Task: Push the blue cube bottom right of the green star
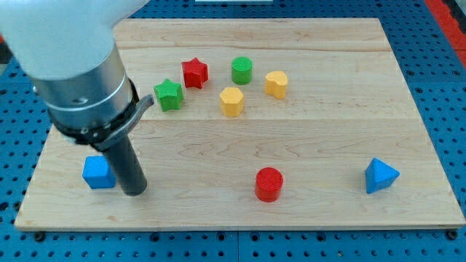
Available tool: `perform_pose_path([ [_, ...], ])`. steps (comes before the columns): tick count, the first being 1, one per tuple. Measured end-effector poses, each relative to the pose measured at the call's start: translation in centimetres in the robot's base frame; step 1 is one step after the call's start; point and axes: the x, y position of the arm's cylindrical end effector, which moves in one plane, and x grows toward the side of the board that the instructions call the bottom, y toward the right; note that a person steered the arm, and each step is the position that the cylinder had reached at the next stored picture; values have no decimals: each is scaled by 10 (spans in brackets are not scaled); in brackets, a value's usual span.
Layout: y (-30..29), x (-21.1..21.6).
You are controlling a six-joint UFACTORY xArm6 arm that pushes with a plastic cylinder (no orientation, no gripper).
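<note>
Red cylinder [268, 183] and blue cube [98, 172] sit lowest on the tabletop [320, 138].
My tip [135, 192], with no jaws, touches the cube's right side; green star [168, 94] lies well above.

A robotics lab or test bench is indicated. A pale wooden board [328, 109] is laid as the surface on a blue perforated base plate [444, 87], whose regular holes are seen at 3 and 9 o'clock. A white and grey industrial arm [76, 65] is mounted over it, and small moulded test pieces, such as a green star [168, 94], are scattered on the wood.
</note>
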Motion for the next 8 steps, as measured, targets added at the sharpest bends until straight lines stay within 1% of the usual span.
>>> perform_pose_path([
  [1,-15,12],
  [2,-37,-15],
  [3,-39,-9],
  [4,-78,-15],
  [5,-86,-29],
  [6,-59,-35],
  [7,-57,-59],
  [8,-91,-65],
])
